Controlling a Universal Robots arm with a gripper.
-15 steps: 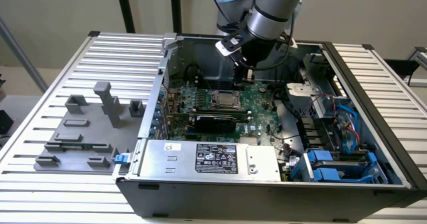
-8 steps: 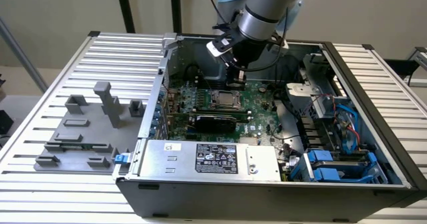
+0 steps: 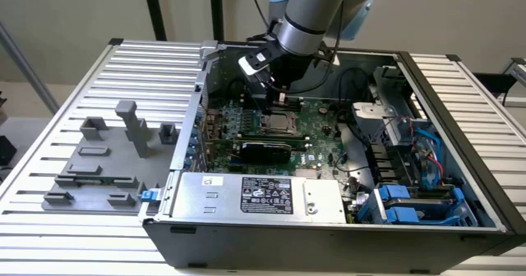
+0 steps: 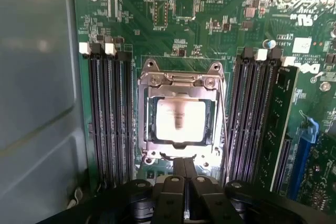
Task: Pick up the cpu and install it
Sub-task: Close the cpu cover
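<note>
Silvery metal marks the cpu (image 4: 181,120), lying flat inside the socket frame (image 4: 181,80) on the green motherboard (image 4: 173,19). The frame's edges close round all four sides of the chip. Rows of dark memory slots (image 4: 110,124) flank the socket on both sides, and one memory module (image 4: 281,124) stands upright in the far bank.

The tool (image 4: 184,169) has its black fingers pressed together with nothing between them. Its tip is over the frame's near edge, and whether it touches cannot be told.

In the exterior view the arm (image 3: 304,17) reaches down into the open computer case (image 3: 329,245), the tool ending at about ten o'clock of the socket. The case wall (image 4: 37,103) rises just beside the nearer slots. A graphics card (image 3: 263,148) and the power supply (image 3: 255,196) lie toward six o'clock, and cables (image 3: 353,85) and blue drive bays (image 3: 411,205) crowd three to four o'clock. Room is open only straight above. Grey fixture blocks (image 3: 107,159) stand on the slatted surface (image 3: 49,227) at nine o'clock of the case, well apart.
</note>
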